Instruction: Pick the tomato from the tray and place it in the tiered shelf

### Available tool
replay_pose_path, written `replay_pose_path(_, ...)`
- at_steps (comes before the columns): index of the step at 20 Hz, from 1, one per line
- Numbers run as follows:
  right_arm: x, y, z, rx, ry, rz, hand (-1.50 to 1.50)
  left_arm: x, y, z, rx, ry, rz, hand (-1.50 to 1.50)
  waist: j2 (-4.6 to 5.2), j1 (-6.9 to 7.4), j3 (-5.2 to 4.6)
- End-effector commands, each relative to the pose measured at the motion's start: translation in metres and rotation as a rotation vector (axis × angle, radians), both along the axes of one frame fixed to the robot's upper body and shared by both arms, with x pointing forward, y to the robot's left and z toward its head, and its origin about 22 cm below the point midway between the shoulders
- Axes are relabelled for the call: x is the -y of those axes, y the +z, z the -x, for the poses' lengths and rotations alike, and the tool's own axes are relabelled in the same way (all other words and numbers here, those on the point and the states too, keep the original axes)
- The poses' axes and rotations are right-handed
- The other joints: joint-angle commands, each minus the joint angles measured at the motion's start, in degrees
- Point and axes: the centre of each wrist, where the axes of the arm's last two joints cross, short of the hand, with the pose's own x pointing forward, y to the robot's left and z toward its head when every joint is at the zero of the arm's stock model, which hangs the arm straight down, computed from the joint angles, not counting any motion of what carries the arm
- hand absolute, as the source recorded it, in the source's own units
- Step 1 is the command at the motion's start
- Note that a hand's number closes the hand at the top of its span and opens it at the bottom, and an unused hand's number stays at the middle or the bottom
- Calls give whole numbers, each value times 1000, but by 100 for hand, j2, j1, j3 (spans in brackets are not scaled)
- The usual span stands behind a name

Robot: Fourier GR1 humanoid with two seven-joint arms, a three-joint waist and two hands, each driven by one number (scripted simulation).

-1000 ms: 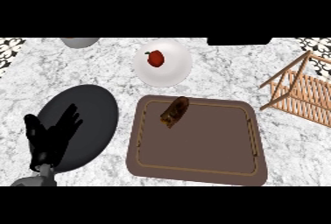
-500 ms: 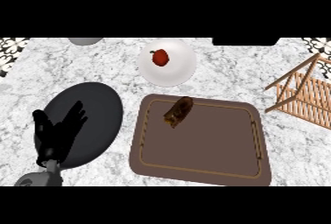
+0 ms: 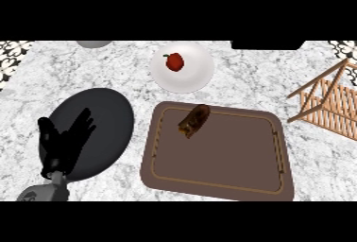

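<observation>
The left hand (image 3: 64, 144) rests at the view's lower left with its fingers straight and spread, holding nothing, above a dark oval plate (image 3: 111, 106); it looks parked rather than at work. The right hand is not in the view. Something red with a small green stem, not the task's tomato, sits on a white plate (image 3: 199, 75) well ahead of the hand and to its right. The brown tray (image 3: 223, 165), just to the right of the hand, carries only the tomato, an elongated dark brown item (image 3: 194, 120) near its far left corner. The wooden tiered shelf (image 3: 327, 101) stands at the far right, well apart from the hand, so it probably suits the unseen right arm better.
</observation>
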Motion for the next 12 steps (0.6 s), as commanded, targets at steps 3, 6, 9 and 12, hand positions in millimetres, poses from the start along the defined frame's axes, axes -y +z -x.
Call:
replay_pose_path(3,11,-24,-29,-27,30,59,150,5,-9,16,-51,-4,4,0,16,10,-15)
replay_pose_path(6,23,-42,-45,-53,33,71,150,-2,-22,13,-35,-1,12,0,32,22,-16)
replay_pose_path(9,32,-46,-57,-30,-5,54,150,-4,-9,-3,-56,-11,-10,0,43,41,-16)
replay_pose_path(12,29,-63,-76,-22,2,68,150,-6,-3,-4,-51,0,1,0,40,44,-15)
